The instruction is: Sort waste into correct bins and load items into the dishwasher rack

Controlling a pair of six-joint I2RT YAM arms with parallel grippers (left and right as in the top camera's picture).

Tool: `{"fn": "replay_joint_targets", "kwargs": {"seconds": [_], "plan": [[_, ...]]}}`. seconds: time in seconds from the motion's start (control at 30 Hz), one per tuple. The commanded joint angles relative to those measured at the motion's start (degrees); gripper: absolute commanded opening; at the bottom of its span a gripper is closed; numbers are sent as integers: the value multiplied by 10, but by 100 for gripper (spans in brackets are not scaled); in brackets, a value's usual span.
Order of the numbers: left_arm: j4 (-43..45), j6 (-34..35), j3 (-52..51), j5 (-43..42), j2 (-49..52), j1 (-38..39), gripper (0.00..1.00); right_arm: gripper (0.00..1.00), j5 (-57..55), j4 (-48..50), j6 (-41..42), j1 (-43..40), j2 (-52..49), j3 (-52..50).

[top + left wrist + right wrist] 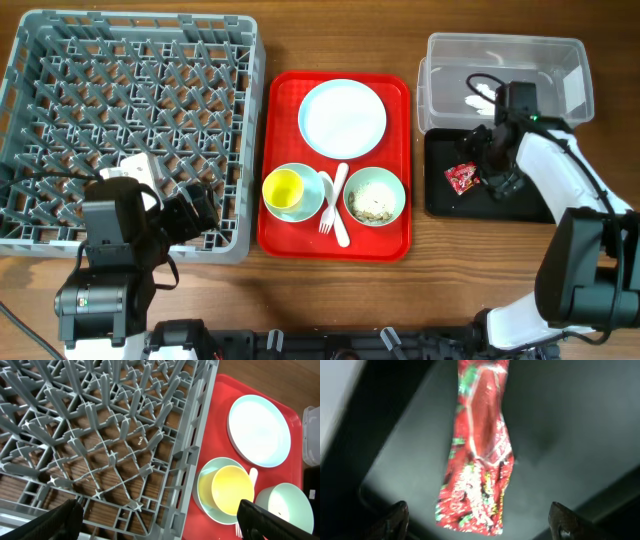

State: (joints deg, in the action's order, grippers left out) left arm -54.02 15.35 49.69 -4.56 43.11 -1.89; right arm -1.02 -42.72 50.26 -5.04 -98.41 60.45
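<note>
The red-and-white snack wrapper (462,178) (477,455) lies in the black tray (440,200) (560,450). My right gripper (492,160) (480,522) hovers just over it, open, fingers apart on either side, not touching. A white tissue (482,97) lies in the clear tub (500,50). The white plate (342,118) (259,430), a yellow cup (283,188) (232,490) in a light blue bowl (305,200), a second bowl (375,197) (285,507) with rice scraps, and a fork and spoon (335,205) sit on the red tray. My left gripper (190,212) (160,527) is open over the grey rack's (130,130) (110,435) near right corner.
The red serving tray (285,100) (220,405) lies between the rack and the bins. The clear tub stands behind the black tray at the right. Bare wooden table runs along the front edge.
</note>
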Motion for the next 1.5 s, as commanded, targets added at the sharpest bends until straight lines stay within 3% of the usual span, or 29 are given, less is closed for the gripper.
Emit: {"fn": "replay_joint_targets", "kwargs": {"seconds": [0.0, 0.37, 0.67, 0.8, 0.87, 0.93, 1.0, 1.47], "plan": [[1, 1, 12, -1, -3, -3, 100, 90, 6, 34, 27, 0, -4, -34], [1, 1, 12, -1, -3, -3, 100, 87, -11, 82, 23, 0, -7, -58], [1, 1, 12, -1, -3, -3, 100, 61, -24, 51, 22, 1, -7, -58], [1, 1, 12, -1, -3, -3, 100, 43, -24, 40, 22, 1, -7, -58], [1, 1, 12, -1, -3, -3, 100, 44, -24, 40, 23, 1, -7, -58], [1, 1, 12, -1, -3, -3, 100, 65, -15, 54, 22, 1, -7, -58], [1, 1, 12, -1, -3, -3, 100, 72, -7, 63, 23, 1, -7, -58], [1, 1, 12, -1, -3, -3, 100, 71, -37, 129, 16, 6, -12, -58]]}}
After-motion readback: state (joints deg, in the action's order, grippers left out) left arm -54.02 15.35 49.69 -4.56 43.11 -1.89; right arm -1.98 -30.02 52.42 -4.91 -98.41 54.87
